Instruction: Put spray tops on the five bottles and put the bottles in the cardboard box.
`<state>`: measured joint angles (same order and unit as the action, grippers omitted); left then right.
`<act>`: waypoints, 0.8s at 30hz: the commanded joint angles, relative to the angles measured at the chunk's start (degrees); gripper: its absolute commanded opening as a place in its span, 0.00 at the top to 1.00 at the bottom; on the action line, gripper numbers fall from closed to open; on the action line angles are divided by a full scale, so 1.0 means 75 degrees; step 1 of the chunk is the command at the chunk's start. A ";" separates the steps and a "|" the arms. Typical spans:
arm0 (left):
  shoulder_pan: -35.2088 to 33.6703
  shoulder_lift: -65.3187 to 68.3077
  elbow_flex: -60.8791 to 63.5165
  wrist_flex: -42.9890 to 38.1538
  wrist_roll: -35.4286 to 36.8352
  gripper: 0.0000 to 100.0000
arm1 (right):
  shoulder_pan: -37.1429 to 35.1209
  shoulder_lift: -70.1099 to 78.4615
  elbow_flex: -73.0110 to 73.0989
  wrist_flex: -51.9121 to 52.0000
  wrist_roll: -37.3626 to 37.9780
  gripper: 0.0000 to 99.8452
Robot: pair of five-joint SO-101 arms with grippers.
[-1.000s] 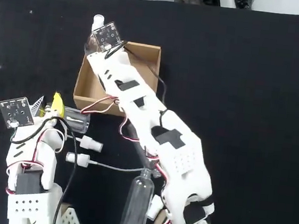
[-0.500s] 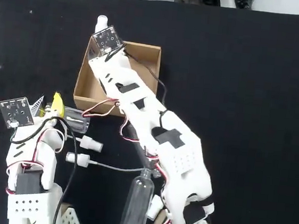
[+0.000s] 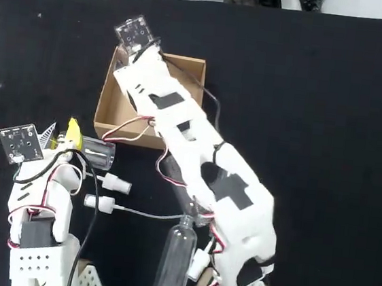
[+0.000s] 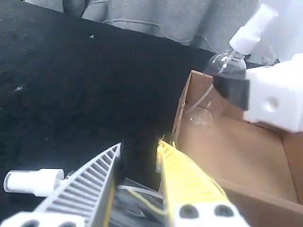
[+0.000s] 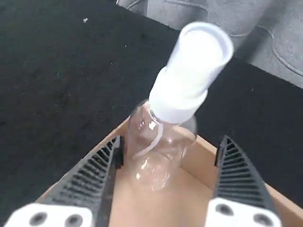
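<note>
A clear bottle (image 5: 163,156) with a white spray top (image 5: 191,71) leans in the far left corner of the cardboard box (image 3: 112,111). My right gripper (image 5: 171,141) is open, one finger on each side of that bottle. The left wrist view shows the same bottle (image 4: 226,60) beside the right gripper. My left gripper (image 4: 138,145) is partly open and empty above a topless clear bottle (image 3: 98,152) lying just in front of the box. Two loose spray tops (image 3: 115,183) (image 3: 99,203) lie near it. Another topless bottle (image 3: 175,261) lies at the front.
The right arm (image 3: 196,157) stretches over the box and the middle of the black table (image 3: 329,130). A thin dip tube (image 3: 149,214) trails from one spray top toward the front bottle. A further white spray top (image 3: 196,265) lies by the right arm's base.
The right arm has shifted toward the box's far corner, and its wrist camera board now covers the bottle's spray top in the high view. The left arm has not moved.
</note>
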<state>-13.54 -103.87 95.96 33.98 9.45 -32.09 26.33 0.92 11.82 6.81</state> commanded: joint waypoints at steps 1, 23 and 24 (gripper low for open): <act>-0.0111 -0.0059 0.0193 -0.0164 -0.0082 0.88 | -0.0129 -0.1248 -0.0147 0.0914 -0.0023 0.73; -0.0111 -0.0035 0.0193 -0.0164 -0.0082 0.88 | -0.0117 -0.4964 -0.0123 0.6927 -0.0012 0.73; -0.0111 -0.0035 0.0193 -0.0164 -0.0082 0.88 | -0.0117 -0.5058 -0.0123 0.7209 -0.0012 0.73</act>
<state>-13.54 -103.87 95.96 33.98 9.45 -32.09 -6.29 0.92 60.18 6.81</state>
